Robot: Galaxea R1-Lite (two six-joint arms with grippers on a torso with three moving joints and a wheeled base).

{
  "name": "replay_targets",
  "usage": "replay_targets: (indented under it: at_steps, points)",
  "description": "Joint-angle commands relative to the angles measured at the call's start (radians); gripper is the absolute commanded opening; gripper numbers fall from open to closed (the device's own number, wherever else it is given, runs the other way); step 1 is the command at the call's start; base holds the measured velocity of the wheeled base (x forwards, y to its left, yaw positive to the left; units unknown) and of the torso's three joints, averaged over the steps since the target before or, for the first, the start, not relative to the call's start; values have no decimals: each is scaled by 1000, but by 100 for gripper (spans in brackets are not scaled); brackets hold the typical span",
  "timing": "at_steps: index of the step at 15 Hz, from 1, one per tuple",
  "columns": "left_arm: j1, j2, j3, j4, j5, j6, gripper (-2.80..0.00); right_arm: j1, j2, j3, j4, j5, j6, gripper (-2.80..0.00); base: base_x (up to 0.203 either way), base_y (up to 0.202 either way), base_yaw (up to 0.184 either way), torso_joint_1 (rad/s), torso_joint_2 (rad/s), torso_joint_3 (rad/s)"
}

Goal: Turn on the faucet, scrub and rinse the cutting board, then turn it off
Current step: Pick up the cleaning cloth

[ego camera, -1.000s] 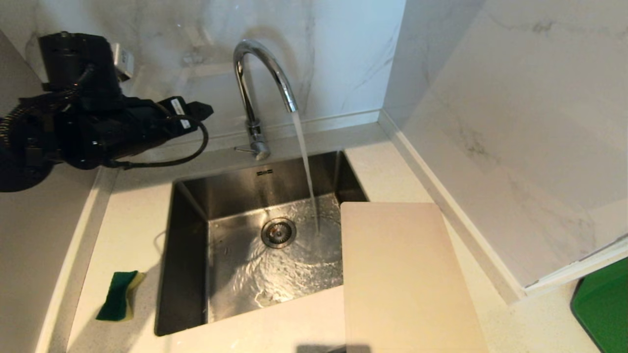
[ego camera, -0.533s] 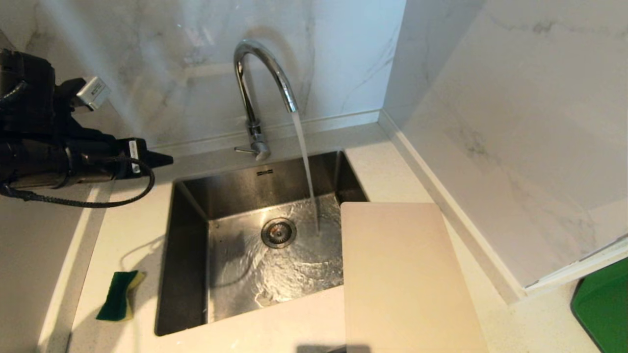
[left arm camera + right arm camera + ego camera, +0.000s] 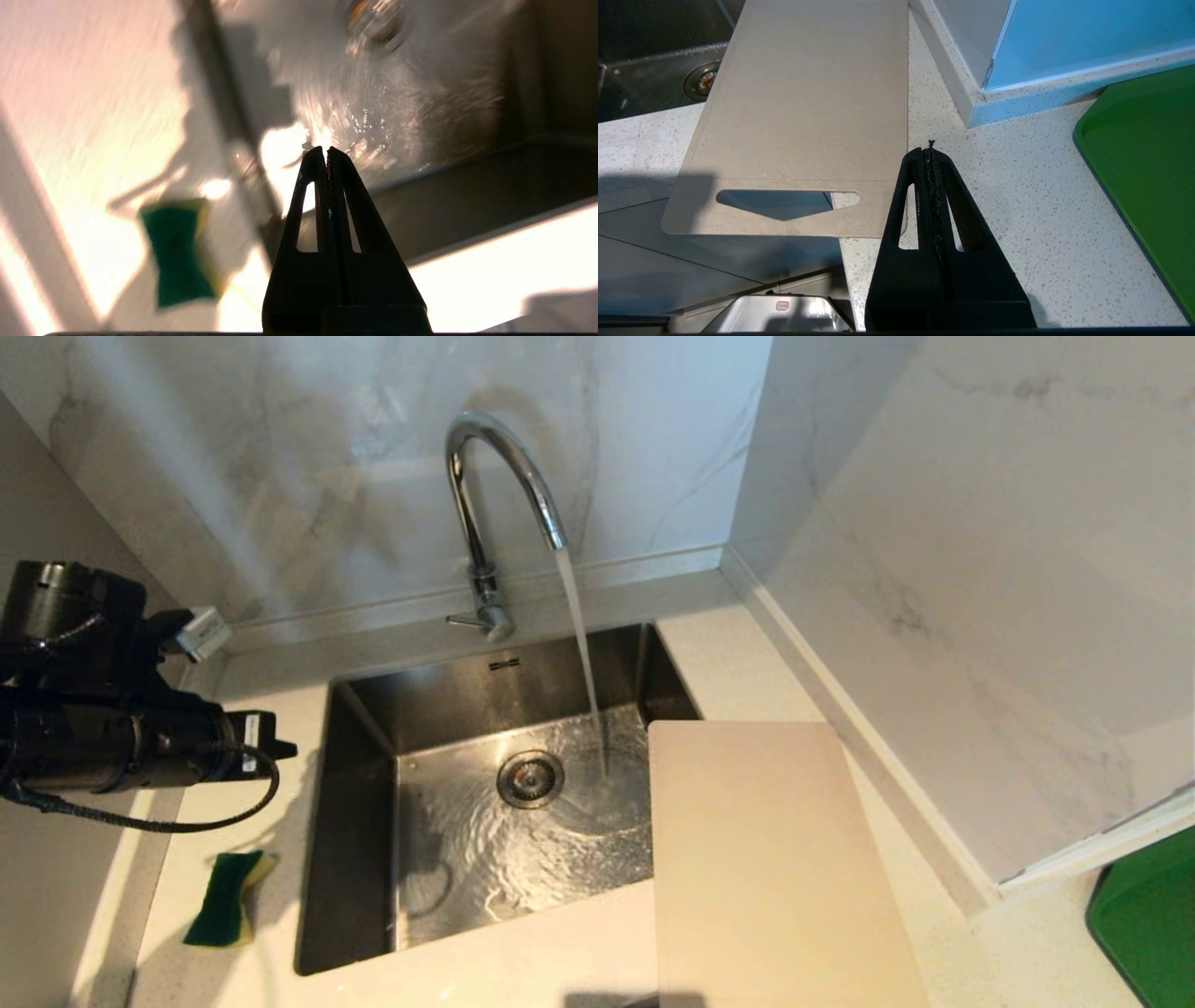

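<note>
Head view: your faucet [image 3: 495, 504] is running into the sink [image 3: 355, 859]; cutting board [image 3: 775, 868] lies on the counter, overhanging the sink's right edge. Left wrist: left gripper [image 3: 325, 151] pinched together, empty, above the sponge [image 3: 180, 252]. Right wrist: right gripper [image 3: 930, 151] closed, empty, beside the board's handle end.

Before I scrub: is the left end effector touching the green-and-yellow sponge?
Apart. Head view shows the left end effector above the countertop, clear of the green-and-yellow sponge.
</note>
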Motion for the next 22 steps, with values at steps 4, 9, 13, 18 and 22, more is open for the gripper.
replay_targets:
  at_steps: [4,9,13,18,22]
  points:
    - [99,66,144,0,51,12,-280,0,-1,0,0,1,0,-280,0,0,0,0,0,0]
    - [110,70,251,-27,95,13,-280,0,-1,0,0,1,0,-280,0,0,0,0,0,0]
    - [135,72,300,-77,156,17,-280,0,-1,0,0,1,0,-280,0,0,0,0,0,0]
    - [161,111,316,-132,155,26,-280,0,-1,0,0,1,0,-280,0,0,0,0,0,0]
    - [161,105,319,-151,154,31,0,0,-1,0,0,1,0,-280,0,0,0,0,0,0]
